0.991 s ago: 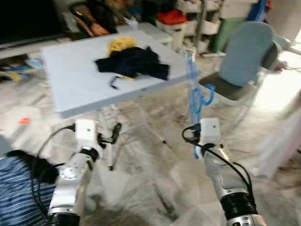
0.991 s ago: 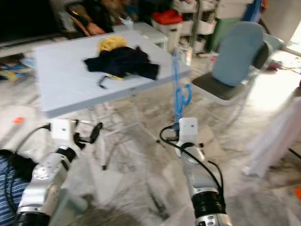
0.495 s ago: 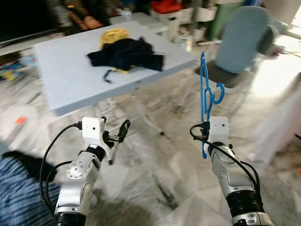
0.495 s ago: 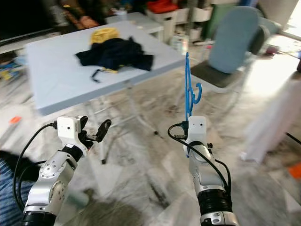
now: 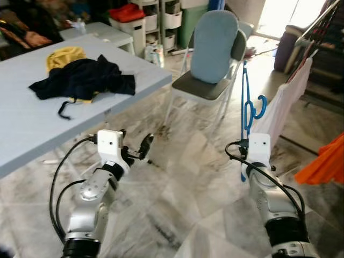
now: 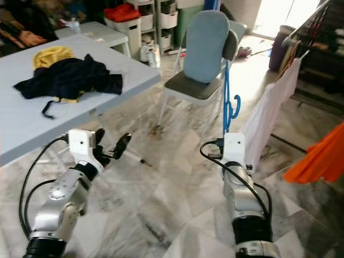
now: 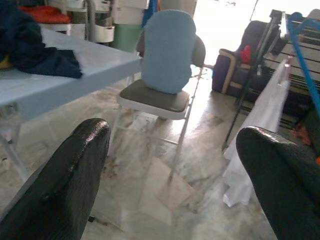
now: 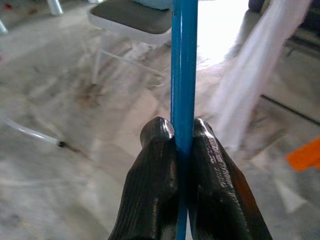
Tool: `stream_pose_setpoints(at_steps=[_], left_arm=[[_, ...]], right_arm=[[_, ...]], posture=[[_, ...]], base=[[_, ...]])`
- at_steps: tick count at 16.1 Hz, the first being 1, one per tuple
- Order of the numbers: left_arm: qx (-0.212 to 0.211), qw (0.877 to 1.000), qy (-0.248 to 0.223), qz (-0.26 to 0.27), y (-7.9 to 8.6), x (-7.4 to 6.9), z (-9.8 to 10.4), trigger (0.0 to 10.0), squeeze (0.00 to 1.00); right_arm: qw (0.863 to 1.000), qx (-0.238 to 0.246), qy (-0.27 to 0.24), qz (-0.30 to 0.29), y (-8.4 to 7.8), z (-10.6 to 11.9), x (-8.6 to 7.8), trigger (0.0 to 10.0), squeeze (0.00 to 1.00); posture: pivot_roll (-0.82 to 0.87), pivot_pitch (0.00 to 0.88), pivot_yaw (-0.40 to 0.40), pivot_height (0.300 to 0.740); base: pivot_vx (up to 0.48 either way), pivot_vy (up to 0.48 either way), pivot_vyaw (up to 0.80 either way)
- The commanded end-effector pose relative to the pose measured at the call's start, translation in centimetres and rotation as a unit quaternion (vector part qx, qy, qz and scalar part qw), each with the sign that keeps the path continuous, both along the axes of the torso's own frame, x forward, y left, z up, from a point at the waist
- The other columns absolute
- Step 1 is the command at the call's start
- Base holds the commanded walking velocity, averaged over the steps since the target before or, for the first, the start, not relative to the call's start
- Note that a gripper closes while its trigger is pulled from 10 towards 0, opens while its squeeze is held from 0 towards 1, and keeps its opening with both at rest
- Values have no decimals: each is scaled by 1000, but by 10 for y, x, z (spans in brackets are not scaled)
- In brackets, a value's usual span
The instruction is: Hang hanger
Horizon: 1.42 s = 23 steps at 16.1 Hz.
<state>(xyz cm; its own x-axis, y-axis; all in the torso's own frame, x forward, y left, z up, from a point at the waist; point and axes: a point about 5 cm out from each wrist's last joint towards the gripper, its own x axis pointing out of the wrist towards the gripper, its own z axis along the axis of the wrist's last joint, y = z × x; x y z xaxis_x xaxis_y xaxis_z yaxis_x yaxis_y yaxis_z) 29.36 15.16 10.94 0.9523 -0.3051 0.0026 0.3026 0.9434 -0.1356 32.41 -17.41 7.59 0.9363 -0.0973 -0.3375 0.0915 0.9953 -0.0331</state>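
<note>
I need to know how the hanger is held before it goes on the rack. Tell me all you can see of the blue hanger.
The hanger is bright blue, thin and smooth, plastic by its look. It stands upright, seen nearly edge-on, with a curled hook partway up on the side towards the white cloth. The right gripper is shut on its lower bar, a finger pressing each side. Nothing hangs on it, and nothing else touches it. It is held over the marble floor, near the chair.

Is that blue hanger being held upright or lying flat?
Upright: the right gripper pinches the blue hanger, its hook partway up on one side.
</note>
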Motion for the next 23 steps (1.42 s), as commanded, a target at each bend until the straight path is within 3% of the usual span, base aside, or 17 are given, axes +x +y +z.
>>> stream_pose_setpoints(at_steps=[1,5,11,18,23], left_arm=[[-5,1000,-2,-5,-1,1,1,10000,0],[-8,1000,0,-10,-4,0,1,10000,0],[-4,1000,6,-20,-7,2,-1,10000,0],[2,999,13,-29,-7,3,-2,10000,0],[9,999,26,-34,-9,4,-4,10000,0]], right_arm=[[1000,3,-2,-5,0,4,3,10000,0],[998,-9,26,-58,-15,-3,1,10000,0],[994,-22,62,-86,-20,-11,-1,10000,0],[992,-13,84,-89,-24,-16,-1,10000,0],[992,-2,102,-77,-18,-20,-1,10000,0]], posture=[[-99,0,21,740],[-99,0,21,740],[-102,0,26,740],[-101,0,32,740],[-101,0,32,740]], base=[[424,0,0],[438,0,-330],[437,0,-267],[432,0,-747],[394,273,-339]])
